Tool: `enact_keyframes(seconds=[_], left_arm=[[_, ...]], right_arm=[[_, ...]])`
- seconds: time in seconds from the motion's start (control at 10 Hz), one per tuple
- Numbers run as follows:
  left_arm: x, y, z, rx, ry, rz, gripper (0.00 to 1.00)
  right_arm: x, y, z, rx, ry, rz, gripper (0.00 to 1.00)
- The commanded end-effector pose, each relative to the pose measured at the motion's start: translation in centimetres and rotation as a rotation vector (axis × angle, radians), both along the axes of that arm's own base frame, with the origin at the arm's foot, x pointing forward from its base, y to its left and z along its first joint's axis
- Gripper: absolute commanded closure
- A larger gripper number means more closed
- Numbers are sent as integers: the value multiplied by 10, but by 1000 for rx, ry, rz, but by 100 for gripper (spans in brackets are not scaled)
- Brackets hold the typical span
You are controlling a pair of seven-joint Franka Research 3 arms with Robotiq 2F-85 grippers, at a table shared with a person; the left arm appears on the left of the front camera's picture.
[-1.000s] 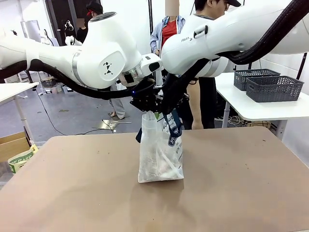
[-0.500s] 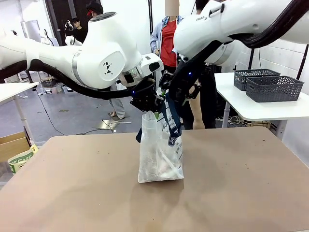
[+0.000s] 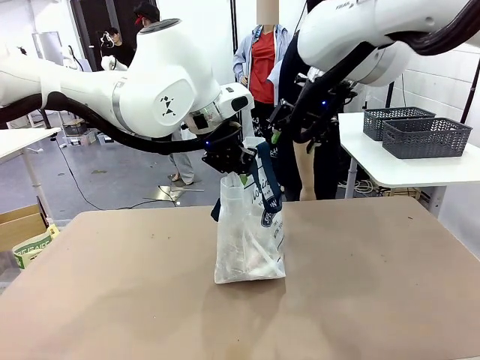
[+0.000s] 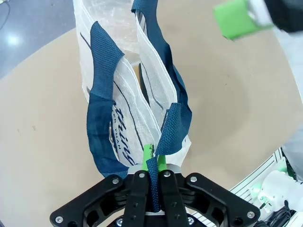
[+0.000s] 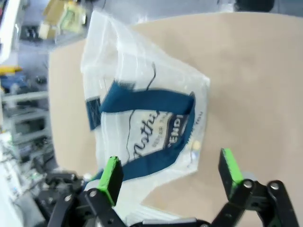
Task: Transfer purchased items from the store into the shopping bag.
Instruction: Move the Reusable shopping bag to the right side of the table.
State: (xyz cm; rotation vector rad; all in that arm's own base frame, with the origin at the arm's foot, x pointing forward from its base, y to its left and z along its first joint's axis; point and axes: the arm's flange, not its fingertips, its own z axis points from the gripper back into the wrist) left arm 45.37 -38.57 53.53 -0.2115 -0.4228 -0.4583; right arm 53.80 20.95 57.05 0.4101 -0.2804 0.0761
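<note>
The shopping bag [image 3: 250, 234] stands upright mid-table, translucent white with navy lettering. My left gripper [image 3: 232, 163] is shut on one navy strap handle [image 4: 152, 166] and holds it above the bag's mouth. The other strap [image 5: 156, 101] hangs loose over the printed side. My right gripper [image 3: 287, 126] hovers open and empty above and to the right of the bag; its green pads [image 5: 111, 174] stand wide apart over the bag [image 5: 142, 85]. Pale shapes of purchased items [image 3: 251, 256] show dimly through the bag wall. The store, a dark grey lattice basket [image 3: 426, 137], stands on a side table.
A second grey basket [image 3: 396, 118] stands behind the first on the white side table [image 3: 405, 171] at the right. People stand beyond the table's far edge. The brown tabletop [image 3: 112, 285] lies bare around the bag. A cardboard box [image 3: 22, 225] sits on the floor at left.
My right gripper opened, let go at the bag's top and rose up and to the right. The left gripper and the bag stayed put.
</note>
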Motion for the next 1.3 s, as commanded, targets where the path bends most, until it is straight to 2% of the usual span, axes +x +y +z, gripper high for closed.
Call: enact_keyframes(seconds=[0.0, 0.1, 0.2, 0.4, 0.6, 0.9, 1.0, 1.1, 1.2], left_arm=[[0, 1, 1, -4, 1, 2, 100], [0, 1, 1, -4, 1, 2, 100], [0, 1, 1, -4, 1, 2, 100], [0, 1, 1, -4, 1, 2, 100], [0, 1, 1, -4, 1, 2, 100], [0, 1, 1, -4, 1, 2, 100], [0, 1, 1, -4, 1, 2, 100], [0, 1, 1, -4, 1, 2, 100], [0, 1, 1, -4, 1, 2, 100]], right_arm=[[-21, -20, 5, -5, 34, 253, 0], [-28, -23, 8, -45, 42, 337, 0], [-34, -29, 9, -85, -26, 435, 0], [-40, -34, 0, -172, -183, 532, 0], [-39, -37, 3, -122, -346, 562, 0], [-20, -44, 4, -10, -386, 504, 0], [-16, -47, -1, 12, -376, 486, 0], [-16, -47, -4, 2, -371, 477, 0], [-18, -43, 12, -39, -362, 478, 0]])
